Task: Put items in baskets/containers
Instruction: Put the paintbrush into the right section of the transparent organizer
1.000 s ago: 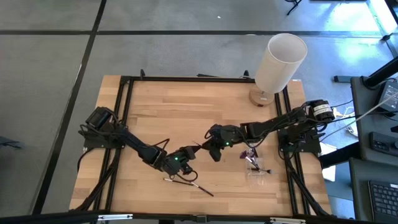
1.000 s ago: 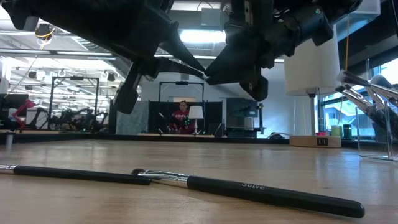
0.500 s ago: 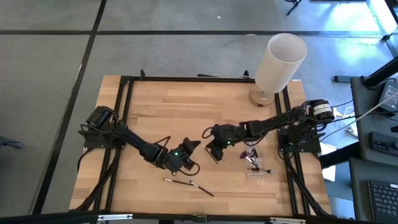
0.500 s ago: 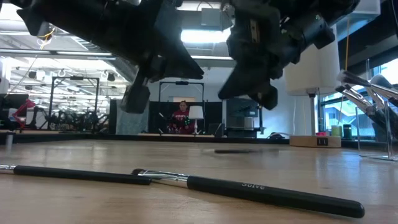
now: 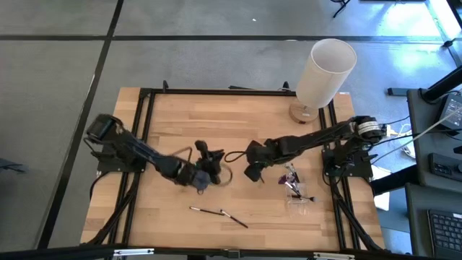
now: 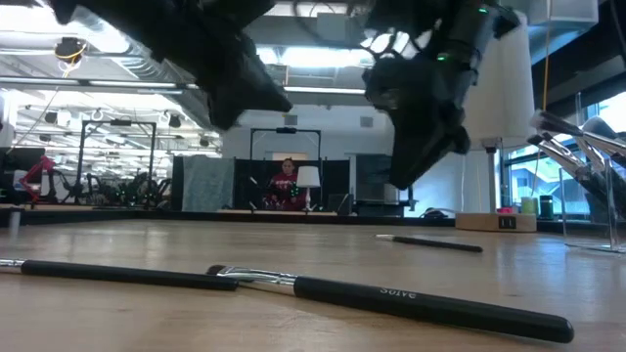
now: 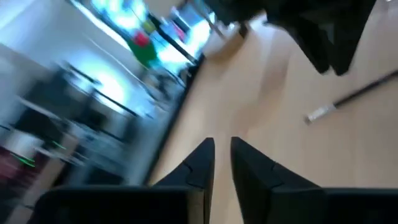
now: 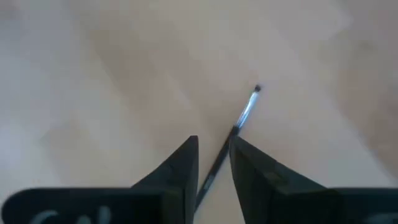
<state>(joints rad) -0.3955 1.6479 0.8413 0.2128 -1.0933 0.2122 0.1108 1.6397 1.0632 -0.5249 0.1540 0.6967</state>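
Pulled back from bench centre since last look: left fingers (image 5: pixel 207 155), nearly closed, empty. Right fingers (image 5: pixel 250 173) above a brush (image 8: pixel 239 127), slightly parted, not yet clamped. Two brushes (image 5: pixel 218 214) loose near front edge; clear box (image 5: pixel 297 195) to right.

One cam looks straight down on the whole wooden table (image 5: pixel 216 123); another sits at tabletop level. Both catch the two brushes (image 6: pixel 293 286) lying near the table's front edge.
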